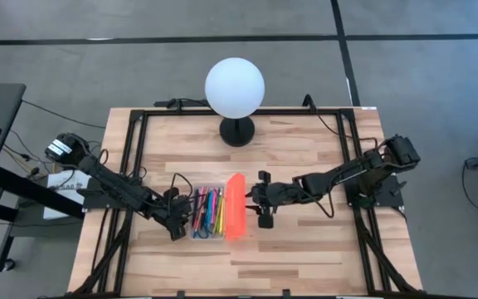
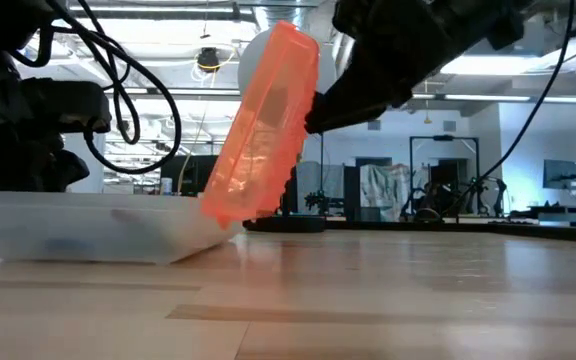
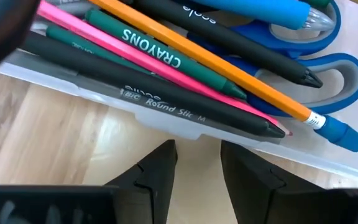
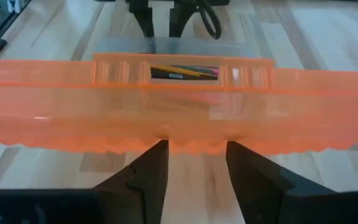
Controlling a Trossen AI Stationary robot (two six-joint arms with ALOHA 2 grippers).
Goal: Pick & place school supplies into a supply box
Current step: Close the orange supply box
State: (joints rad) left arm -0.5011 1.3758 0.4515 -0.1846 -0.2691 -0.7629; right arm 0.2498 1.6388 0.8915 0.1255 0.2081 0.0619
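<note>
The supply box [image 1: 206, 213], a clear case, lies at the table's middle with pens, pencils and blue-handled scissors [image 3: 328, 93] inside. Its orange lid [image 1: 236, 206] stands raised on the box's right long side, leaning toward the table's right. My right gripper [image 1: 262, 206] is open on the lid's right. My left gripper [image 1: 175, 223] is open at the box's left wall [image 3: 185, 127], one fingertip on each side of a small tab there. I cannot tell whether they touch it. My right gripper meets the lid's outer face [image 2: 311, 112] with its open fingertips [image 4: 157, 152], coming from the table's right and slanting down. Nothing lies between the fingers. The lid leans on them, tilted past upright, its lower edge [image 2: 223, 212] on the box.
A white globe lamp [image 1: 235, 85] on a black foot stands at the far middle of the table. Black frame rails [image 1: 135, 149] and cables run along the left, right and far edges. Bare wood [image 1: 247, 266] lies toward the near edge.
</note>
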